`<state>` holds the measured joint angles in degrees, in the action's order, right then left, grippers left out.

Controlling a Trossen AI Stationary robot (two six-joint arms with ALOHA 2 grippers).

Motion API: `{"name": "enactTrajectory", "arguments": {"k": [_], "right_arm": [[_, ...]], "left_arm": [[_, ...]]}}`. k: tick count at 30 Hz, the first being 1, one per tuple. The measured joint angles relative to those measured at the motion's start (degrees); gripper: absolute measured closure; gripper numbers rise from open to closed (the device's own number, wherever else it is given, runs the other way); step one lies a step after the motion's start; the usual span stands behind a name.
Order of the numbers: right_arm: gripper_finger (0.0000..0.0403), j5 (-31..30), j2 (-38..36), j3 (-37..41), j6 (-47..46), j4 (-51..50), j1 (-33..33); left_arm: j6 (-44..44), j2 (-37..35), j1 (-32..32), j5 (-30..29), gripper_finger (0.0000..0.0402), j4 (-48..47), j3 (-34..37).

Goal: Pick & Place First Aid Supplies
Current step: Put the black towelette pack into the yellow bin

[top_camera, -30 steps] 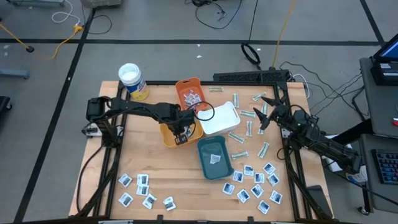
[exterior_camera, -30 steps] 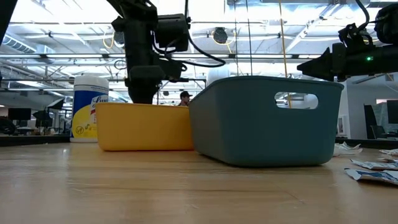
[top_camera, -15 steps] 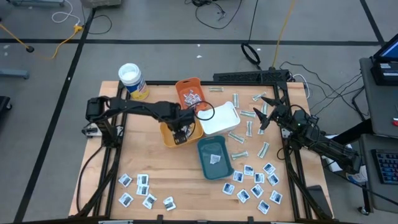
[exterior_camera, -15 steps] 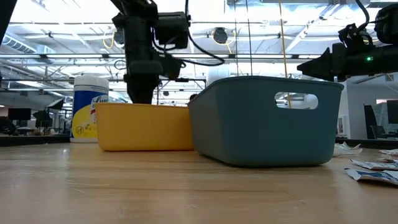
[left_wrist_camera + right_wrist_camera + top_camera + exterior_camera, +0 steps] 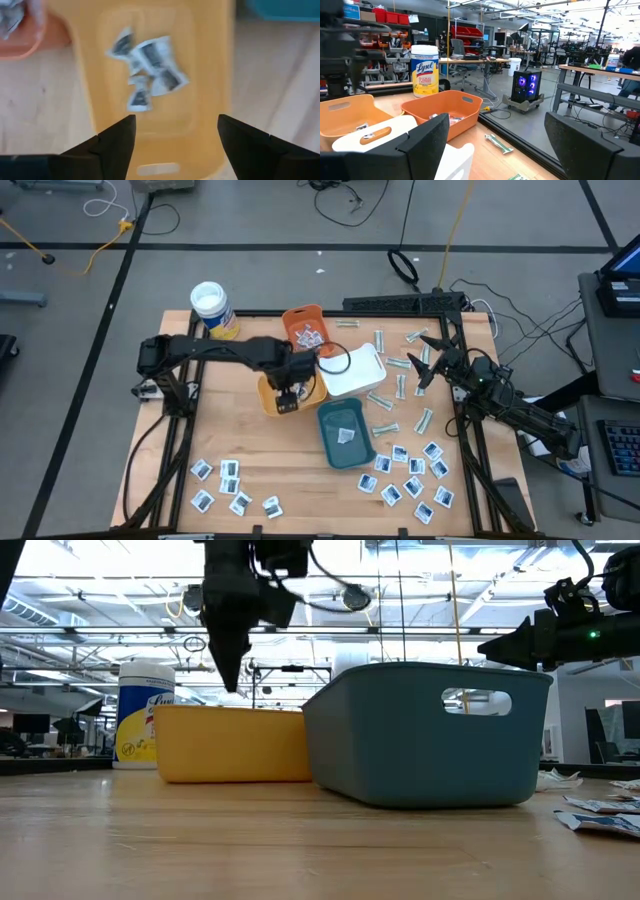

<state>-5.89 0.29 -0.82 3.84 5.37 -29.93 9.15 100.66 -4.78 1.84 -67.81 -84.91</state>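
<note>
Left gripper (image 5: 172, 132) partly open, holding nothing — hovering over the yellow tray (image 5: 210, 75), with several white sachets (image 5: 150, 65) lying loose on the tray floor directly below its fingers. Right gripper (image 5: 424, 366) parked well off to the side, jaws open, empty.

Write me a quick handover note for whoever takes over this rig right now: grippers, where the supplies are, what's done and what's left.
Left gripper: open and empty, above the yellow tray.
Right gripper: open and empty, waiting over the table's right side near the strips.
Done: a few sachets lie in the yellow tray; some packets are in the orange tray, one in the teal tray.
Left: square sachets loose at front left and front right, and the strips; the white tray looks empty.
</note>
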Motion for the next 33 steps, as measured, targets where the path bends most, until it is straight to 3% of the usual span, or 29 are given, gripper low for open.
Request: {"name": "enactTrajectory", "arguments": {"k": [25,33], "right_arm": [[0.0080,0.00,-0.01,0.00,0.00,0.00,0.00],[0.0080,0.00,-0.02,0.00,0.00,0.00,0.00]], "left_arm": [[0.96,0.00,41.33,0.20,0.0123,1.79,-0.91],[3.02,0.22,47.58,0.16,0.0116,2.67,-1.03]]}}
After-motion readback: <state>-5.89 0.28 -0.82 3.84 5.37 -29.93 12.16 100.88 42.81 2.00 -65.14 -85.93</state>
